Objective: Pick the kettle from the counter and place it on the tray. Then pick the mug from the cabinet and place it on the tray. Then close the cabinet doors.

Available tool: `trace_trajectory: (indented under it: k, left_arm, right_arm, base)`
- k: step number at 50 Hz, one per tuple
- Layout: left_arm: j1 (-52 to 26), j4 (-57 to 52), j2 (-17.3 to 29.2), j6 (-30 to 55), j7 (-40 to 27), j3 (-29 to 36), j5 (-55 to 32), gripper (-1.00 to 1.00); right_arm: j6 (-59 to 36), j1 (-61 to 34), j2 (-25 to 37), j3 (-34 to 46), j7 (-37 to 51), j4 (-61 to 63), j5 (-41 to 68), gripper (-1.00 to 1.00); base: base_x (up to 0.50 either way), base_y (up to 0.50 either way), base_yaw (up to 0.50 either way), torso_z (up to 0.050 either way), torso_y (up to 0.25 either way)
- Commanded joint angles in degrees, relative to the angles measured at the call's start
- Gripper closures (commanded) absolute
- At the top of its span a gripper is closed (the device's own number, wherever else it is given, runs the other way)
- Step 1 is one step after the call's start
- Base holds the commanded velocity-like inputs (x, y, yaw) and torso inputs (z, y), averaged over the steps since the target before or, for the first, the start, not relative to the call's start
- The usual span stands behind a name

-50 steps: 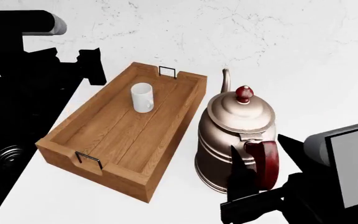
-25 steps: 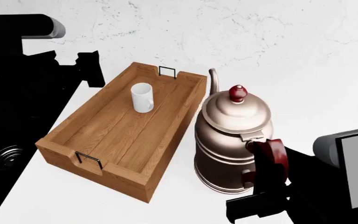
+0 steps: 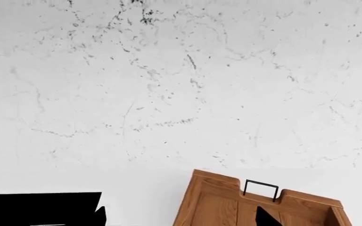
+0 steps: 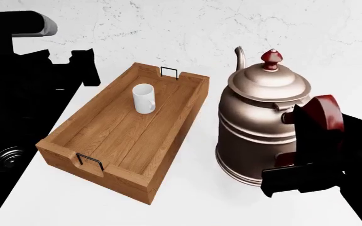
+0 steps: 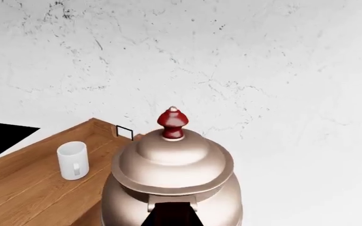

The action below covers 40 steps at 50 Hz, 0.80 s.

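The silvery kettle [image 4: 263,127] with its red knob hangs a little to the right of the tray, over the white counter [image 4: 193,202]. My right gripper [image 4: 307,141] is shut on its dark red handle [image 4: 324,117]. In the right wrist view the kettle [image 5: 171,169] fills the lower middle, its handle running toward the camera. The wooden tray [image 4: 124,181] lies left of the kettle with a white mug [image 4: 143,98] upright in its far half. My left gripper [image 4: 83,66] hovers open by the tray's far left corner, its fingertips [image 3: 264,217] wide apart. The cabinet is out of view.
A black sink [image 4: 5,132] lies left of the tray, under my left arm. A white marbled wall [image 4: 231,23] closes off the back of the counter. The tray's wire handles [image 4: 169,71] stick up at both ends.
The kettle has gone up and to the right, closer to the head camera, with my right gripper on its handle. My left arm has shifted slightly. Tray and mug have not moved.
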State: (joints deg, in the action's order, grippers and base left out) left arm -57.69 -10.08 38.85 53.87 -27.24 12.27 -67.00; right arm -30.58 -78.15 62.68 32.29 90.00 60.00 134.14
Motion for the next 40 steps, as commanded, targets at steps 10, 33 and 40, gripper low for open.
trace_trajectory:
  k: [10, 33, 40]
  left_arm:
    - [2.11, -2.33, 3.01, 0.16, -1.47, -3.08, -2.62, -1.0]
    - [8.24, -6.99, 7.79, -0.88, -3.02, -8.55, -6.37, -1.0]
    - [10.29, -7.56, 9.02, -1.66, -2.84, -10.22, -6.92, -1.0]
  right_arm:
    - [6.42, -29.22, -4.83, 19.87, -2.46, -3.4, 0.82, 1.0]
    - [-5.03, -30.26, -19.49, 22.84, -24.66, -24.41, -13.11, 1.0]
    - [-5.18, -27.07, -23.72, 24.19, -31.31, -29.56, -19.49, 1.0]
  base:
    - [0.0, 0.0, 0.0, 0.0, 0.001]
    - [0.0, 0.0, 0.0, 0.0, 0.0]
    - [0.0, 0.0, 0.0, 0.001, 0.0]
